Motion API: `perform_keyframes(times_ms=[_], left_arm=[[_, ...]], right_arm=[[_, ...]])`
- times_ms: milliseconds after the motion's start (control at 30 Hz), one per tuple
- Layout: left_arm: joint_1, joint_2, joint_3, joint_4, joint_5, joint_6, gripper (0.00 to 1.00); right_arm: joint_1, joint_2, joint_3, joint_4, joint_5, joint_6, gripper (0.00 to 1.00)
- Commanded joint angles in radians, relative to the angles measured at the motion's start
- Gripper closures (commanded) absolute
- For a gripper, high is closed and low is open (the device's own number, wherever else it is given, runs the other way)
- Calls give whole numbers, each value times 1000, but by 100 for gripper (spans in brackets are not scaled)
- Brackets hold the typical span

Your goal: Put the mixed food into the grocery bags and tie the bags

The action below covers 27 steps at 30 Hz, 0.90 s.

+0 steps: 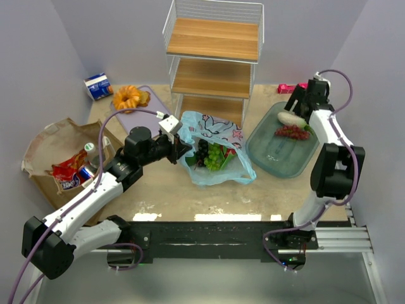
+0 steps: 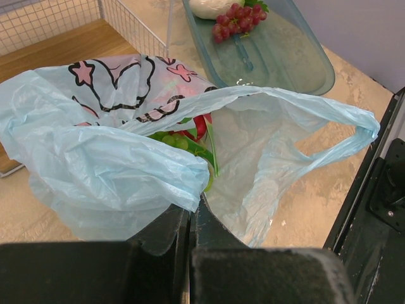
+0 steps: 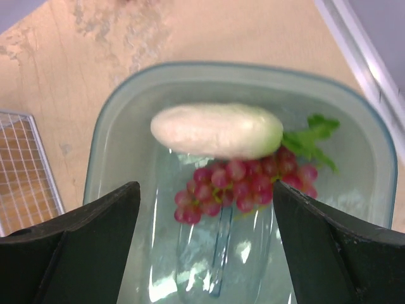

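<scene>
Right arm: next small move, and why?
Probably lower the right gripper toward the pale fruit and close on it. Its jaws stand open above the green bowl, with the grapes centred between them and the pale fruit just beyond. The left gripper is shut on the blue plastic bag at its rim, holding its mouth open.

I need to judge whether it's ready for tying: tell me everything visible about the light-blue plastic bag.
The thin, crinkled light-blue plastic bag with pink-and-black cartoon print lies on the tan table before the white wire shelf, mouth open, untied. Green grapes and dark grapes sit inside. The left tool, shut, pinches its left rim.
</scene>
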Motion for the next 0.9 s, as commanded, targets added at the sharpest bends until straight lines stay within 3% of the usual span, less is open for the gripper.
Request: perform_keyframes(times_ms=[0,367,600,867], left_arm=[[3,-8,26,41,17,10,100],[2,-15,25,44,24,10,100],[3,-5,23,50,36,4,100],[3,17,26,53,48,-1,100]], right_arm=[[1,105,136,-25,-27,-250,11],[3,245,180,48,-93,-508,18],[19,274,133,146,-127,-629,9],[33,334,153,159,-148,-668,8]])
